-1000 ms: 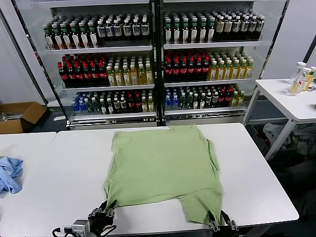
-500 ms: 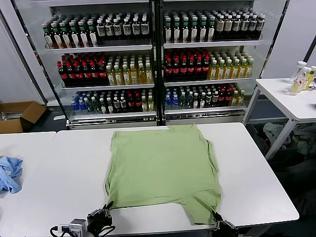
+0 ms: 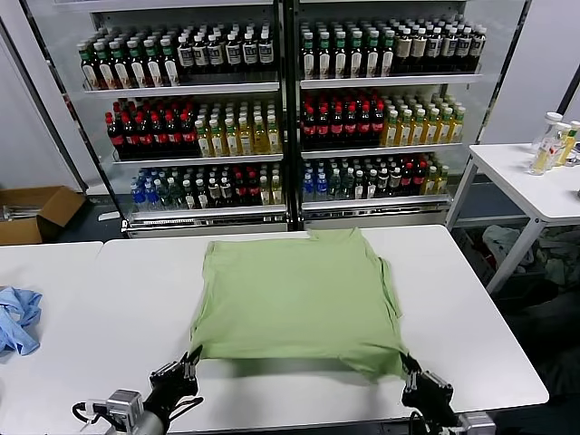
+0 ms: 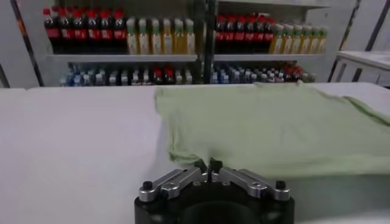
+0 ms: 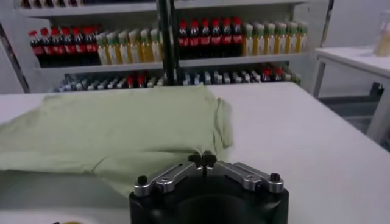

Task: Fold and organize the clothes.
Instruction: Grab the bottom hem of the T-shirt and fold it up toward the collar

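The light green polo shirt [image 3: 294,294] lies spread on the white table [image 3: 471,299], back side up, so its collar and print are hidden. My left gripper [image 3: 192,357] is shut on the shirt's near left corner. My right gripper [image 3: 407,367] is shut on the near right corner. Both hold the near edge lifted off the table, so it hangs stretched between them. In the left wrist view the shut left gripper [image 4: 208,165] pinches the shirt's edge [image 4: 189,155]. In the right wrist view the shut right gripper [image 5: 202,160] pinches the cloth [image 5: 122,131].
A small light-blue cloth [image 3: 16,319] lies at the table's left edge. Behind the table stand glass-fronted shelves of bottles [image 3: 290,109]. A second white table [image 3: 535,177] with bottles is at the right, a cardboard box [image 3: 36,213] on the floor at the left.
Both grippers have risen and pulled the shirt's near edge up. The dangling lower right part of the shirt is now drawn up level with the rest.
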Tool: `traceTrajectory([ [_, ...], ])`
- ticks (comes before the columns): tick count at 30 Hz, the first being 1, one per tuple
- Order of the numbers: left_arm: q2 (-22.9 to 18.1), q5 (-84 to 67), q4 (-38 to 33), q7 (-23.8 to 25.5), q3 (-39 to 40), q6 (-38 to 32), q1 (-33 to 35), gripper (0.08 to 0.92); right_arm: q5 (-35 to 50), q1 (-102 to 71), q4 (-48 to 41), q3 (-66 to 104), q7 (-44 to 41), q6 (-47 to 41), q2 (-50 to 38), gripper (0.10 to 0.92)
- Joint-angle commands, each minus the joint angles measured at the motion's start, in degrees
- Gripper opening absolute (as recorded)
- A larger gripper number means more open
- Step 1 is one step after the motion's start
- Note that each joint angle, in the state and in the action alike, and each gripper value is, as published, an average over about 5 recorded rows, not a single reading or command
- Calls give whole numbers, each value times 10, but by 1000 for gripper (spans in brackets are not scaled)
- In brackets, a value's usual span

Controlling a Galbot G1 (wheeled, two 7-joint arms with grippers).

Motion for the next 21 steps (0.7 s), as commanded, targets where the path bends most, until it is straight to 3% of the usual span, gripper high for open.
traceTrajectory([
  [1,59,-42,23,1,-1,-11,-63,86,22,89,-21,3,-2,1,-21,106],
  [8,88,-50,77,-3,15,-28,-116,86,34,182,-91,-16,-6,-4,-48,106],
  [21,89,-61,155,-17,65,-40,-214,86,24,243,-164,-44,-12,5,-45,106],
])
